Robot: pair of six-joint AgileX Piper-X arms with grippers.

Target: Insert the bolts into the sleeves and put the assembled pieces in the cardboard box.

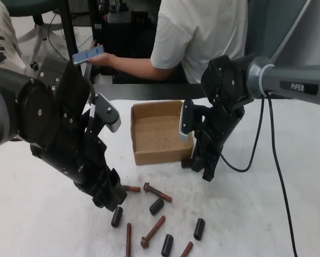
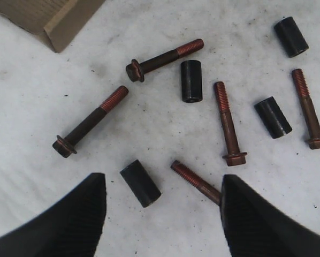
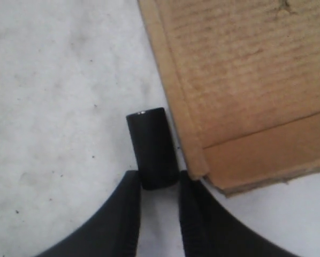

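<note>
Several rust-red bolts and black sleeves lie loose on the white bench in front of the cardboard box (image 1: 160, 131). My left gripper (image 2: 162, 182) hangs open just above them, near the pile's left end (image 1: 107, 199). A sleeve (image 2: 141, 183) and the threaded end of a bolt (image 2: 195, 182) lie between its fingers. A longer bolt (image 2: 90, 122) lies beyond. My right gripper (image 3: 159, 179) is shut on the end of a black sleeve (image 3: 152, 144), which lies on the bench against the box's corner (image 3: 195, 160). The high view shows that gripper (image 1: 197, 166) low beside the box's right front corner.
A person in a white shirt sits behind the bench, one hand holding a phone (image 1: 88, 54). The right arm's black cable (image 1: 272, 160) trails across the bench at the right. Bare white bench surface (image 1: 37, 214) spreads to the left and to the far right.
</note>
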